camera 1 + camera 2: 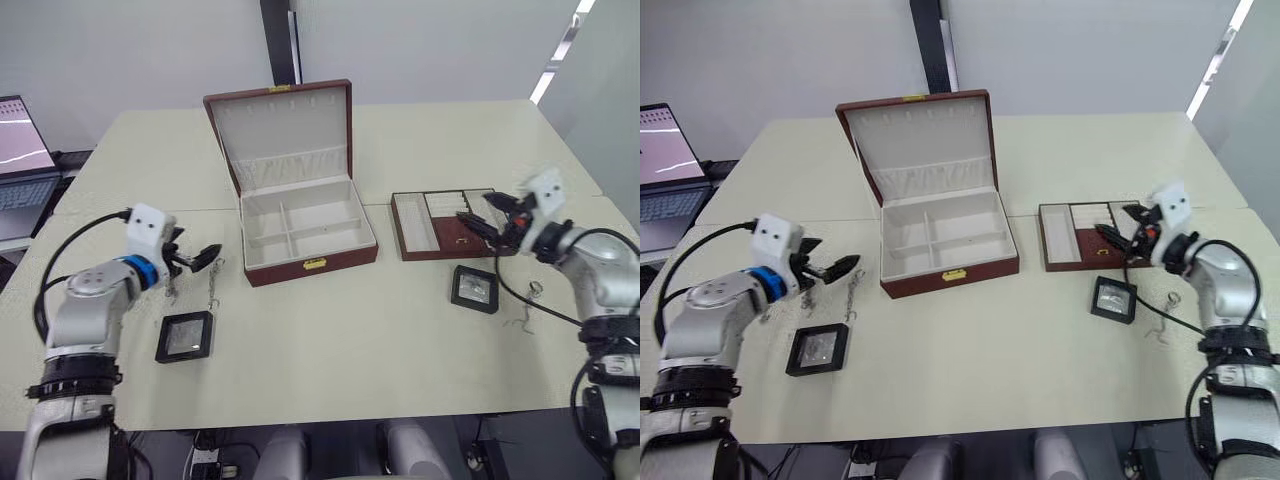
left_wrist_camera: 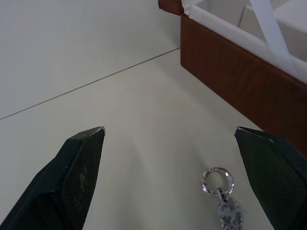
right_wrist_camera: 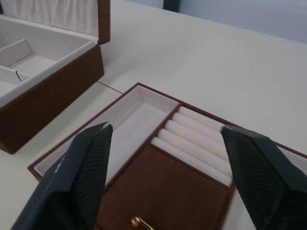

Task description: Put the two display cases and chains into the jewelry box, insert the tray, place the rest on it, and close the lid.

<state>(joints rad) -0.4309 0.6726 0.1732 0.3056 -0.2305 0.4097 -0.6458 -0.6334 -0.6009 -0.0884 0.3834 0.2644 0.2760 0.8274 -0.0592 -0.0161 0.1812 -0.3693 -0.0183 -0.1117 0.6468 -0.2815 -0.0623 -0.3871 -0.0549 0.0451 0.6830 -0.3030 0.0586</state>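
The jewelry box (image 1: 310,262) stands open mid-table, its lid (image 1: 285,135) upright and its cream compartments bare. The tray (image 1: 415,238) lies to its right. One display case (image 1: 185,336) lies at front left, the other (image 1: 475,288) in front of the tray. A chain (image 1: 213,285) lies left of the box, and its ring (image 2: 218,181) shows just ahead of my left gripper (image 1: 203,255), which is open and low over the table. More chains (image 1: 522,320) lie at the right. My right gripper (image 3: 165,129) hovers open over the tray (image 3: 144,120).
A laptop (image 1: 20,160) sits off the table's far left. A seam crosses the table (image 1: 330,370) behind the box. Black cables trail from both arms, the right one running past the right display case.
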